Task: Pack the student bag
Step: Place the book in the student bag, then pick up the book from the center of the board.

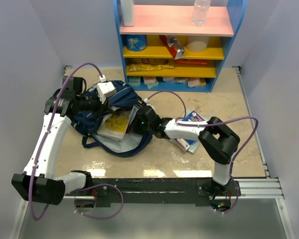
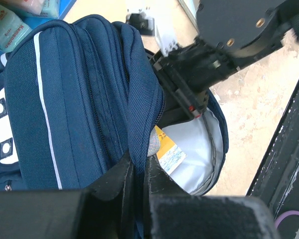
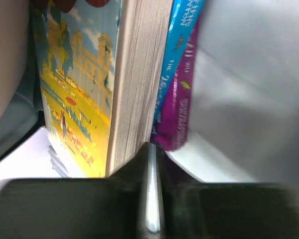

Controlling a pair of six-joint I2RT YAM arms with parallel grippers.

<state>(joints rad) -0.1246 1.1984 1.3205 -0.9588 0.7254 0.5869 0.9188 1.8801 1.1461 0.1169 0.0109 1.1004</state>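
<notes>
Left gripper [image 2: 138, 167] and right gripper [image 3: 150, 154] both closed, arms converging.

You are working in a robot test cell. Plain white walls [image 1: 20, 59] box in a beige speckled table [image 1: 214, 99] on three sides. Two white-and-black robot arms [image 1: 49, 142] trailing purple cables [image 1: 89, 65] are bolted to a black metal rail [image 1: 154, 184] along its near edge. At the far edge, a blue shelf unit [image 1: 117, 50] with pink and yellow boards holds a clear plastic bottle [image 1: 201, 12], a blue tin [image 1: 136, 42] and snack packets [image 1: 149, 65], like a staged classroom corner.
</notes>
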